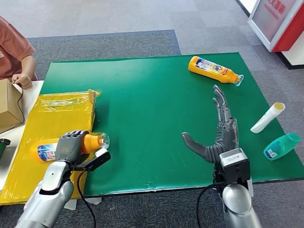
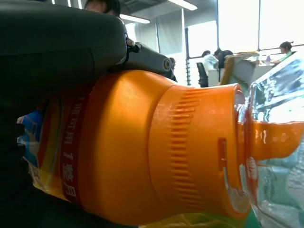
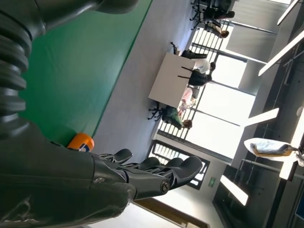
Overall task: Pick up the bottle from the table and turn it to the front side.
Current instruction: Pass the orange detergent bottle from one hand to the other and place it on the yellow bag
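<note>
Left hand (image 1: pixel 71 146) gripped orange plastic bottle with clear cap (image 1: pixel 94 141), held lying sideways over yellow plastic-wrapped package (image 1: pixel 61 111). Right hand (image 1: pixel 219 135) hovered above green table mat (image 1: pixel 150 109), fingers spread, holding nothing.

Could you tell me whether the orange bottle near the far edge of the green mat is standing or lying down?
Lying down: the orange bottle rests lengthwise on the green mat.

Orange bottle (image 1: pixel 50 148) with clear cap, on its side over the yellow box (image 1: pixel 53 111)
</note>
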You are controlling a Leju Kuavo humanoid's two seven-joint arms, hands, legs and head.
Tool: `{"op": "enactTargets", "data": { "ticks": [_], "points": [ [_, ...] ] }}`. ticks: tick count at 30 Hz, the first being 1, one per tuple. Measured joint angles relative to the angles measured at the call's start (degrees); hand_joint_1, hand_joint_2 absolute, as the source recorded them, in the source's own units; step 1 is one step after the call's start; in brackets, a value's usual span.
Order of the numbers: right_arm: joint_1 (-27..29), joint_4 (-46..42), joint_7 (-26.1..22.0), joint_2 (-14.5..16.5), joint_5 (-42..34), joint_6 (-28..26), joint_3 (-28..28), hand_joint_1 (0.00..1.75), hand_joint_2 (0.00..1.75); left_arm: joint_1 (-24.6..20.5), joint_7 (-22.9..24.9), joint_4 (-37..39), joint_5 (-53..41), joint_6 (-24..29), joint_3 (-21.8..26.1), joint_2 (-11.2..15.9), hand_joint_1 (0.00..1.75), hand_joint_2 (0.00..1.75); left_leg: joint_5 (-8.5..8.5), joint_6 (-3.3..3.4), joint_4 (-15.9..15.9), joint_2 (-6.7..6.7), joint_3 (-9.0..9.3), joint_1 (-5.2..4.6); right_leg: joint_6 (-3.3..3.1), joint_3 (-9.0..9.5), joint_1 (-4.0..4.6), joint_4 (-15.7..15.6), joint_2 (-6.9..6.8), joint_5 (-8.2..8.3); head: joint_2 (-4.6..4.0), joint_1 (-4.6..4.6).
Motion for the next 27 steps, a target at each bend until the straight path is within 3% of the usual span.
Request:
{"op": "enactTargets", "data": {
  "ticks": [6, 15, 24, 27],
  "points": [
    [0.15, 0.03, 0.04, -0.34, 0.29, 1.13, 0.18, 0.0, 1.75, 0.82, 0.15, 1.39, -4.52, 6.06, 1.41, 1.6, 0.0, 1.75, -0.01, 0.0, 0.0, 0.0, -0.04, 0.0, -0.01, 0.0, 0.0, 0.01, -0.01, -0.01, 0.0, 0.0],
    [-2.13, 1.42, 1.81, -1.08, 2.56, 0.88, 5.32, 0.0, 1.75, 6.62, -7.38, -2.73, -3.69, 17.57, 2.79, 3.44, 0.0, 1.75, -0.02, 0.0, -0.01, -0.01, -0.08, 0.0, -0.02, -0.04, 0.0, 0.01, -0.02, -0.06, 0.0, 0.0],
    [-2.67, 3.25, 2.74, -1.97, 3.33, 0.49, 9.07, 0.0, 1.75, 9.57, -14.47, -13.48, 2.39, 18.97, 5.11, 2.78, 0.0, 1.75, -0.01, 0.0, -0.01, -0.01, -0.08, 0.0, -0.03, -0.04, 0.0, 0.01, -0.02, -0.05, 0.0, -0.01],
    [-2.68, 3.6, 3.26, -2.03, 3.98, 0.41, 9.82, 0.0, 1.75, 10.87, -17.96, -17.65, 10.73, 18.15, 5.23, 1.61, 0.0, 1.75, -0.01, 0.0, 0.0, -0.01, -0.08, 0.0, -0.02, -0.04, 0.0, 0.01, -0.02, -0.05, 0.0, -0.01]
  ]
}}
